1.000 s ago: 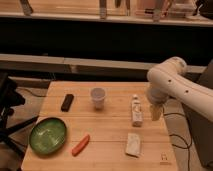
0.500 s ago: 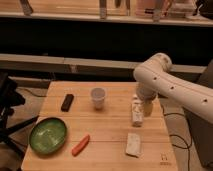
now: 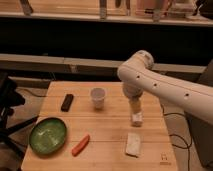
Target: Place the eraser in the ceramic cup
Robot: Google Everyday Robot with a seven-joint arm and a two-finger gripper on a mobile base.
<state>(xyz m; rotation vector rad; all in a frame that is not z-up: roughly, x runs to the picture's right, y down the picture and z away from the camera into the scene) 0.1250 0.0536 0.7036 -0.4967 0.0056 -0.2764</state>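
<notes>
The gripper (image 3: 134, 106) hangs high over the right half of the table (image 3: 110, 131), well above the white bottle (image 3: 136, 119), fingers spread wide and holding nothing. The eraser (image 3: 67, 102) lies flat on the far left, well apart from it. The ceramic cup (image 3: 98, 98) stands upright between them.

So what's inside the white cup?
Only pale inner wall shows inside the cup; nothing sticks out. Its bottom is hidden by the front wall. The eraser lies beside it; the end effector hangs on the other side, over the bottle.
</notes>
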